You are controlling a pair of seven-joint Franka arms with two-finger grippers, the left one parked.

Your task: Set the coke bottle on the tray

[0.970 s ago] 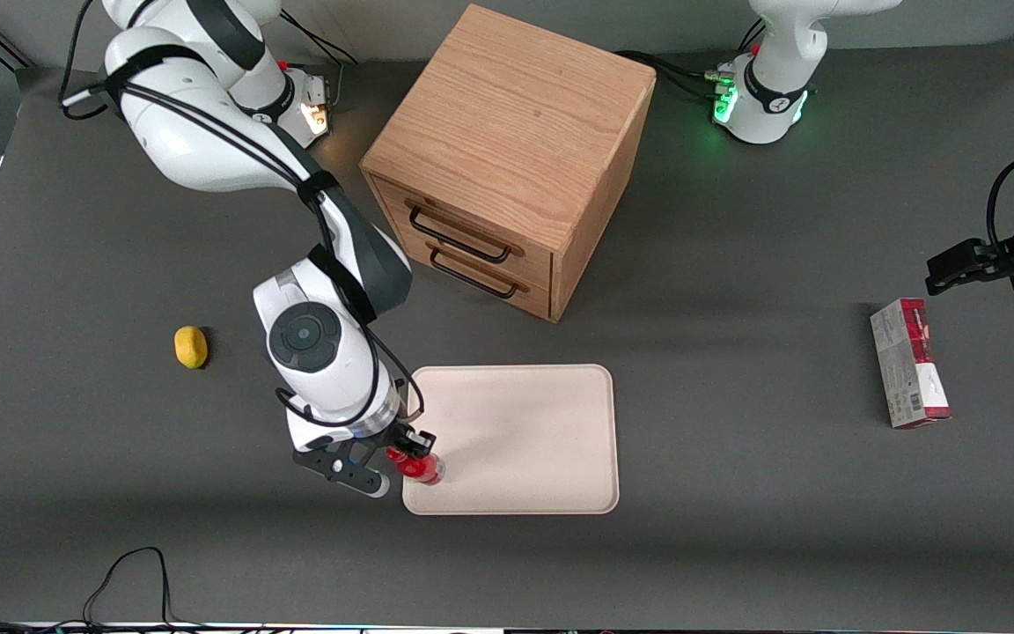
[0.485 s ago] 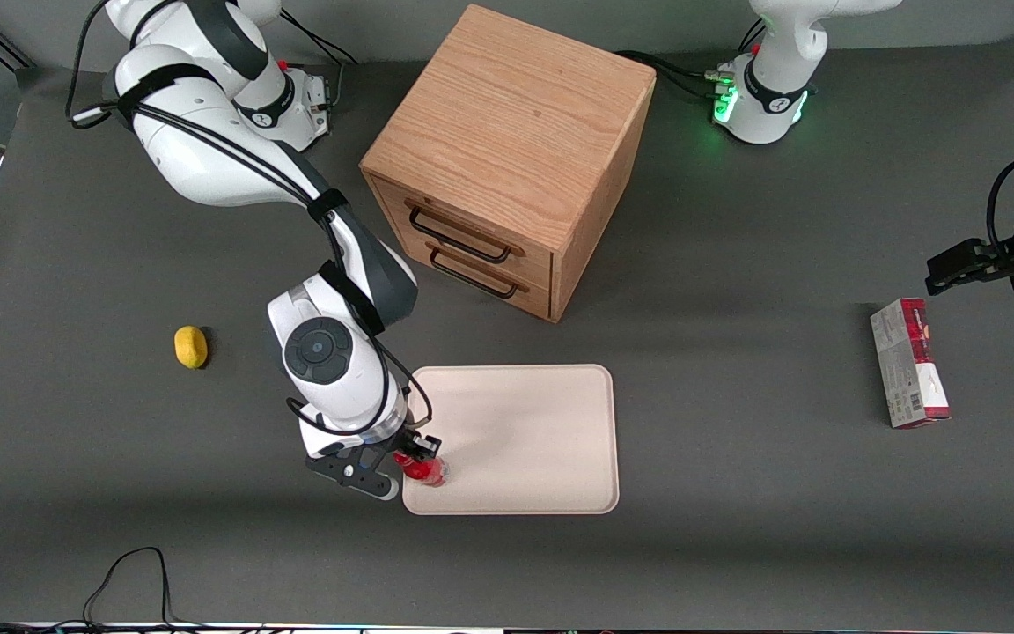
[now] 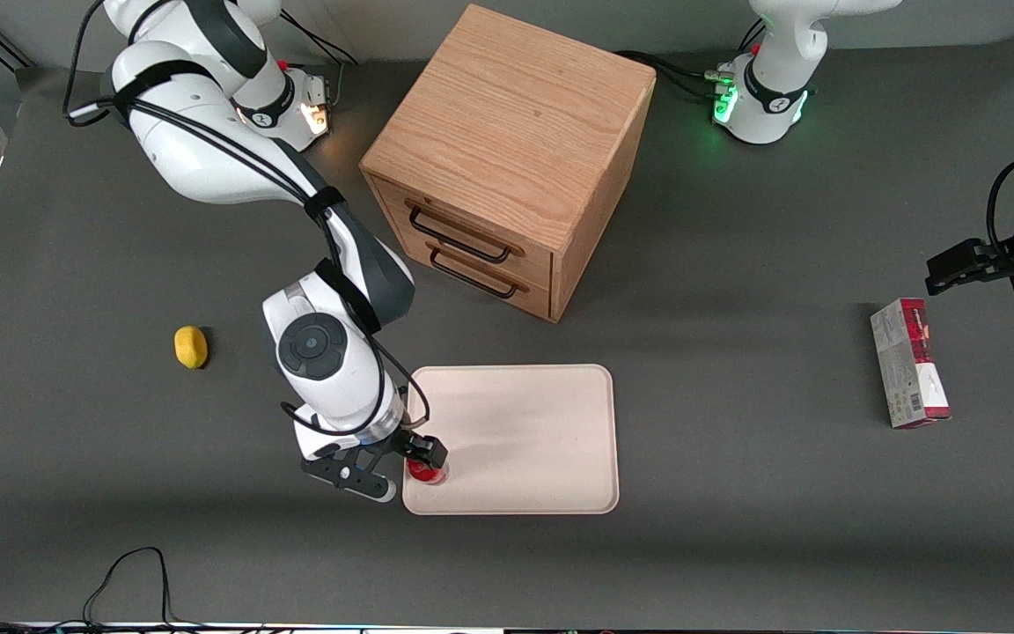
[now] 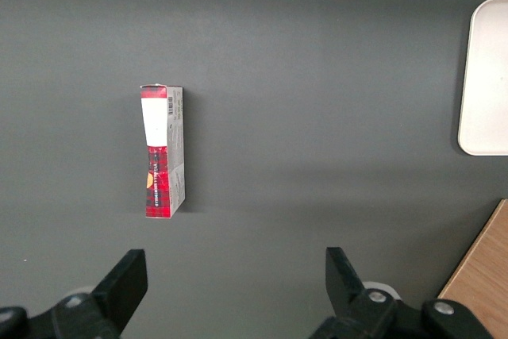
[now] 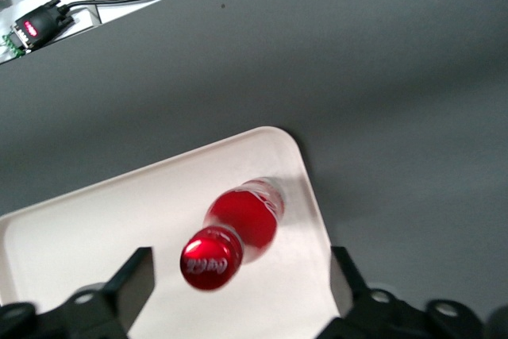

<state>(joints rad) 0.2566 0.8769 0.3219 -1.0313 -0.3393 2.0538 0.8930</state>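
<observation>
The coke bottle (image 3: 427, 474), small and bright red, stands upright on the cream-white tray (image 3: 525, 440), in the tray's corner nearest the front camera at the working arm's end. My right gripper (image 3: 419, 460) is directly above it. In the right wrist view the red cap (image 5: 210, 260) sits between my two black fingers (image 5: 135, 279), with a gap on each side. The gripper (image 5: 238, 275) is open and touches nothing. The bottle's body (image 5: 242, 216) rests on the tray (image 5: 95, 228) close to its rounded rim.
A wooden drawer cabinet (image 3: 507, 158) stands farther from the front camera than the tray. A yellow lemon (image 3: 191, 347) lies toward the working arm's end. A red-and-grey carton (image 3: 909, 363) lies toward the parked arm's end and also shows in the left wrist view (image 4: 163, 152).
The bottle was tilted in my shut gripper over the tray corner. It now stands upright on the tray, and my fingers have opened off it.
</observation>
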